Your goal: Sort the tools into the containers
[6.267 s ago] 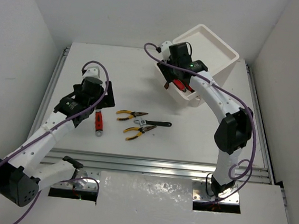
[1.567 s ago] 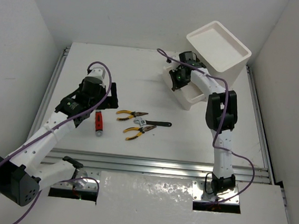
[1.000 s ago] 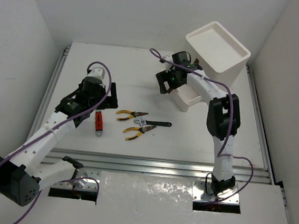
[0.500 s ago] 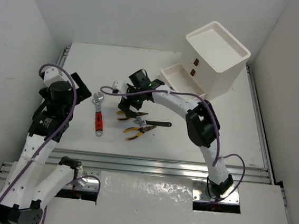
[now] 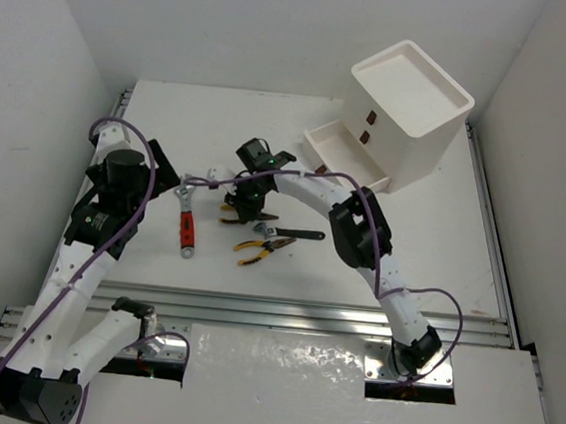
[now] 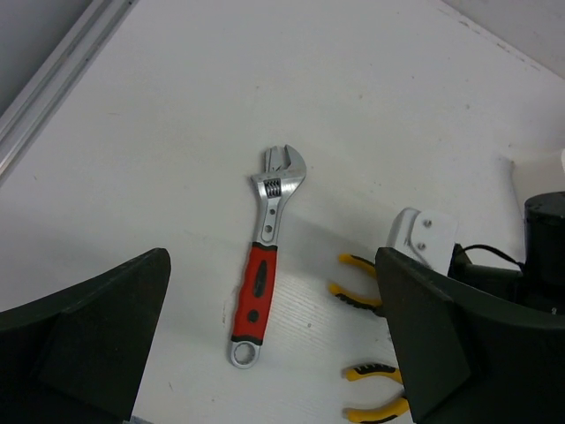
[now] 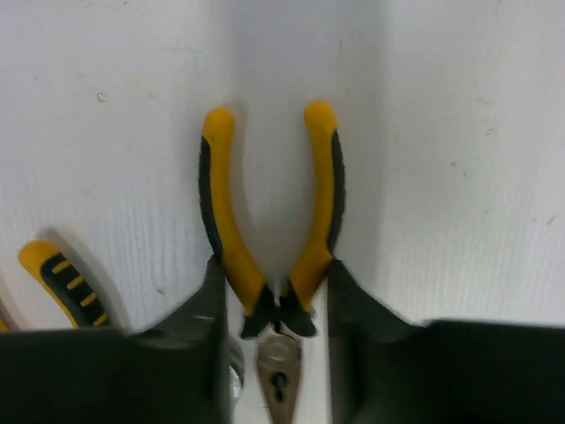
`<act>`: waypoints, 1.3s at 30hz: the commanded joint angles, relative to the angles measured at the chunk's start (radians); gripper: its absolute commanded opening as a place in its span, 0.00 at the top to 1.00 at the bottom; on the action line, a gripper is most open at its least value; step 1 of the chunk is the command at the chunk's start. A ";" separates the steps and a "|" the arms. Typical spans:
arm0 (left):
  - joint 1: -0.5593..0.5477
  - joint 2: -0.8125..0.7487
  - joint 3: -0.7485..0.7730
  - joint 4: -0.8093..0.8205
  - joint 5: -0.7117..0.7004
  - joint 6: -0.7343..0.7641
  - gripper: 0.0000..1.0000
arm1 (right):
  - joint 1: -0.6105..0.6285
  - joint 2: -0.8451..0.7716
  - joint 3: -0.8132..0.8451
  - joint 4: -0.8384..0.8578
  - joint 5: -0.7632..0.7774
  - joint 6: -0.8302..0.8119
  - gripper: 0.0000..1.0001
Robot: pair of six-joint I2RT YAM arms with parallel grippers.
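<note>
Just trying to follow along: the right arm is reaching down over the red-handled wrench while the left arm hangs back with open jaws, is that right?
Not quite. The right arm is down over yellow-handled pliers, jaws either side of them, as the right wrist view shows. The red-handled wrench lies untouched, and the left arm does hang back with open jaws.

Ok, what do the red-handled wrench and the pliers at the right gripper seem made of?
Red-handled wrench: head and shaft look like bare steel, shiny silver; grip seems matte red rubber or plastic with a black inlay. Pliers: handles look like dull yellow plastic sleeves with black inserts; the grey nose is probably steel.
</note>
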 commanded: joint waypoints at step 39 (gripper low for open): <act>0.001 0.010 -0.006 0.071 0.104 0.050 0.00 | -0.011 -0.180 -0.128 -0.078 -0.124 -0.047 0.49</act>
